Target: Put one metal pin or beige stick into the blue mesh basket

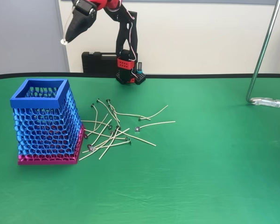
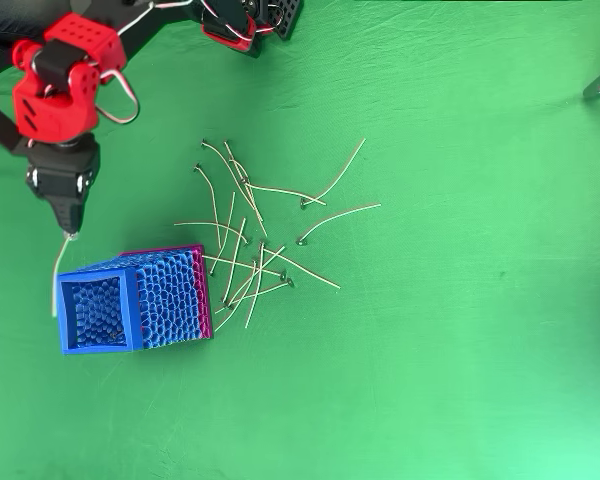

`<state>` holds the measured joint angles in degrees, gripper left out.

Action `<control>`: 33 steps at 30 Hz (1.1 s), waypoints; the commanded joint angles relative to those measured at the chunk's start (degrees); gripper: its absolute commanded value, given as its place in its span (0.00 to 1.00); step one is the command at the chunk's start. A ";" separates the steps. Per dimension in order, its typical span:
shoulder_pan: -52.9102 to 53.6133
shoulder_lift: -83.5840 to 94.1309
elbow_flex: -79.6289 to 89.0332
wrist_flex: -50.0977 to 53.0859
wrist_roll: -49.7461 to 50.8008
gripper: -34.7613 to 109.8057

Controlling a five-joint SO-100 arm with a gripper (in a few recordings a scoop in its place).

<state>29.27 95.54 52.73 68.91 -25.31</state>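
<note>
With the jaws of the gripper (image 2: pixel 68 226) closed on a beige stick (image 2: pixel 58 275) held up in the air, well above the blue mesh basket (image 2: pixel 130 305), the arm should centre it over the opening before releasing.

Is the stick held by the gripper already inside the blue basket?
No: in the overhead view the stick points up from the gripper well above the blue mesh basket, clear of its rim.

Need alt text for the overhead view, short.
A red arm's gripper pinches one beige stick that points up, well above a blue mesh basket on a green table. A pile of loose sticks lies right of the basket.
</note>
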 commanded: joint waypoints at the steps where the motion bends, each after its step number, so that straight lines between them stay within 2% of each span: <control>1: 0.88 -4.04 -6.68 0.09 0.88 0.24; 20: -1.23 -29.97 -37.88 -1.58 2.20 0.24; 26: -0.35 -34.37 -39.20 -6.86 2.02 0.24; 33: -0.26 -37.09 -38.85 -8.53 2.02 0.24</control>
<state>28.65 57.92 15.12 61.70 -23.20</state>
